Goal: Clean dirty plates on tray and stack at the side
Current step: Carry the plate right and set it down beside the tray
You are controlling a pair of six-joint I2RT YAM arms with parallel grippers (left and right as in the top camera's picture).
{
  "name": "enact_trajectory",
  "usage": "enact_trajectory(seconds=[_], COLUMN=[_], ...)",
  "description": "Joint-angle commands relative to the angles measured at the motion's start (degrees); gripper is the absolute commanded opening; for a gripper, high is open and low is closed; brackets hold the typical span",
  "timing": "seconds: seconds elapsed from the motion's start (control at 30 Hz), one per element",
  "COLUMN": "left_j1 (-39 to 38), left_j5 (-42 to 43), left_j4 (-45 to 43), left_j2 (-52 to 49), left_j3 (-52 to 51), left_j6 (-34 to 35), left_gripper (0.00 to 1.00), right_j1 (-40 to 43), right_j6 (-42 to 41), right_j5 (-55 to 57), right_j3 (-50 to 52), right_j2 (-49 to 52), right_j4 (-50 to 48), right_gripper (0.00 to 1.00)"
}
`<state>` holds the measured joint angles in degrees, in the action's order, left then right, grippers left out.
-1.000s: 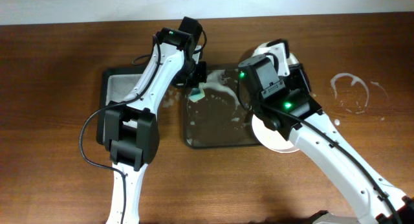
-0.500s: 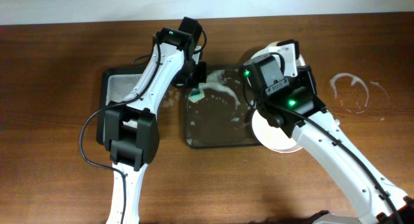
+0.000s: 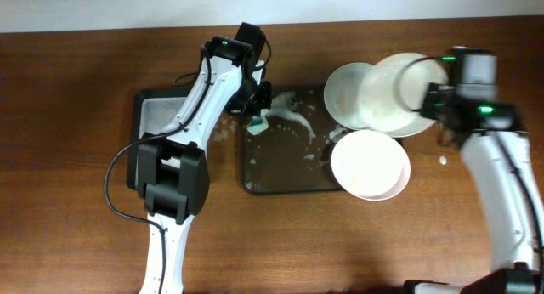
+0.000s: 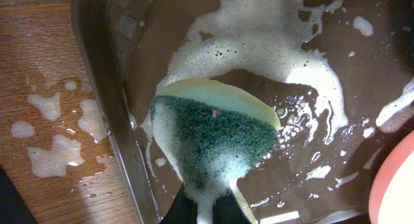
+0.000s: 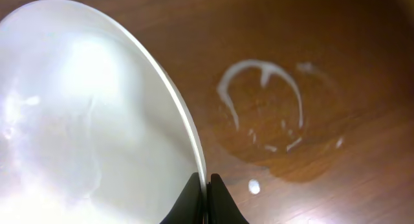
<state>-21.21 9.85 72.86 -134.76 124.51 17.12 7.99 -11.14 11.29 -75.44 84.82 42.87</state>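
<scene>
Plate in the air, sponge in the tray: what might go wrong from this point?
1. The right gripper pinches the raised plate only at its thin rim. If the plate is wet, it may slip and fall onto the plate partly under it.
2. A foam ring lies on the table nearby. Setting the plate there might dirty it again.
3. The left gripper holds a soapy sponge near the tray rim, so more foam may spill onto the wood.

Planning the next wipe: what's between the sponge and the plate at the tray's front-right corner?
Only the tray floor with soap foam, shown overhead.
</scene>
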Motion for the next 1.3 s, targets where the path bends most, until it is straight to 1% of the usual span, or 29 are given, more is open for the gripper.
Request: enact_trajectory(seconds=[0.0,0.1,0.17,0.27,0.33,0.5,0.63,1.07,1.1,1.13,1.23,1.27], left_j1=[0.0,0.0,0.0,0.0,-0.1,0.0,-0.1,0.0,0.0,-0.1,-0.1,-0.1], left_j5=[-0.2,-0.2,-0.2,-0.2,-0.2,-0.2,-0.2,-0.2,-0.2,-0.2,-0.2,-0.2], left_j4=[0.0,0.0,0.0,-0.2,-0.2,-0.2,-0.1,-0.3,-0.3,-0.3,-0.3,-0.3], left_j2=[-0.2,-0.2,-0.2,-0.2,-0.2,-0.2,-0.2,-0.2,-0.2,-0.2,-0.2,-0.2], left_j3=[1.0,1.0,1.0,1.0,1.0,1.0,1.0,1.0,1.0,1.0,1.0,1.0], left_j6=[0.1,0.1,0.1,0.1,0.1,0.1,0.1,0.1,0.1,0.1,0.1,0.1], left_gripper=[0.0,0.0,0.0,0.01,0.0,0.0,0.0,0.0,0.0,0.0,0.0,0.0], right_j1=[12.2,21.7,27.0,32.3,33.7,35.2,35.2,34.0,33.7,33.2,32.0,31.7], right_j6=[-7.1,-10.6,-11.1,-11.9,-11.8,-11.8,-11.8,-11.7,-11.7,-11.6,-11.6,-11.6], right_j5=[-16.3,-17.5,-17.5,-17.5,-17.4,-17.0,-17.1,-17.1,-17.0,-17.0,-16.7,-16.6], right_j3=[-0.7,-0.6,-0.6,-0.6,-0.6,-0.6,-0.6,-0.6,-0.6,-0.6,-0.6,-0.6], right_j2=[-0.5,0.3,1.9,6.5,9.9,18.5,21.9,23.5,23.5,23.5,23.5,23.5], right_j4=[-0.1,-0.3,-1.2,-2.6,-3.6,-8.6,-12.2,-12.3,-12.2,-12.2,-12.2,-12.2], right_gripper=[0.04,0.04,0.04,0.04,0.04,0.04,0.04,0.06,0.06,0.2,0.2,0.22])
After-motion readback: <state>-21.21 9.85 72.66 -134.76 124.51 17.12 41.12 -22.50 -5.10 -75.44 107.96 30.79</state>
